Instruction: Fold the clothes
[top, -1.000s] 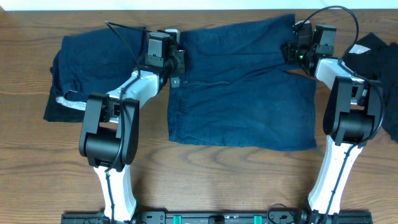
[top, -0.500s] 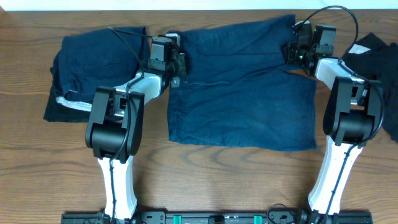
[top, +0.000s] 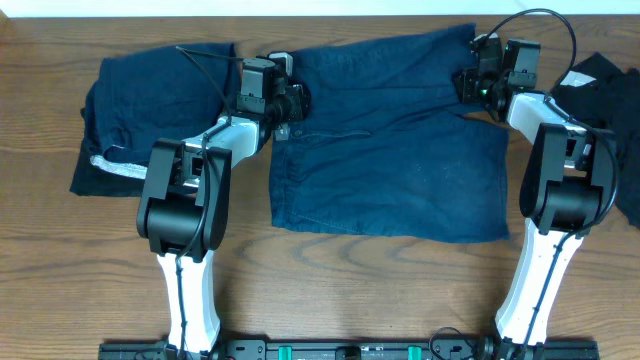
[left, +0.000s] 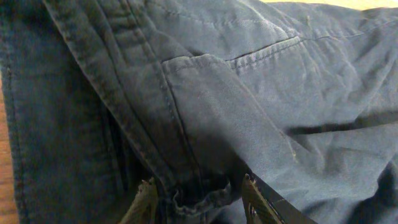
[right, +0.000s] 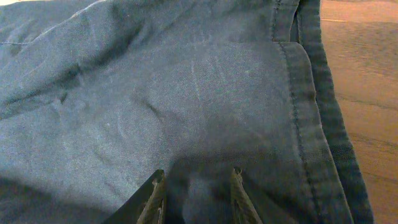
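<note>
The clothes lie on the wooden table. Wide navy-blue shorts (top: 390, 150) are spread flat in the middle. My left gripper (top: 290, 100) sits at their upper left edge. In the left wrist view its jaws (left: 198, 190) are part open around a bunched fold of the shorts' waistband (left: 186, 124). My right gripper (top: 470, 85) is at the shorts' upper right corner. Its jaws (right: 198, 185) are part open over the navy cloth (right: 155, 93) beside the hem (right: 311, 106).
A second navy garment (top: 150, 110) lies folded at the far left, with a white mark at its lower edge. A black garment (top: 610, 95) lies at the right edge behind my right arm. Bare wood (top: 330, 290) runs along the table front.
My left arm has swung a little to the right, its gripper staying on the waistband. The right arm and the shorts have not moved.
</note>
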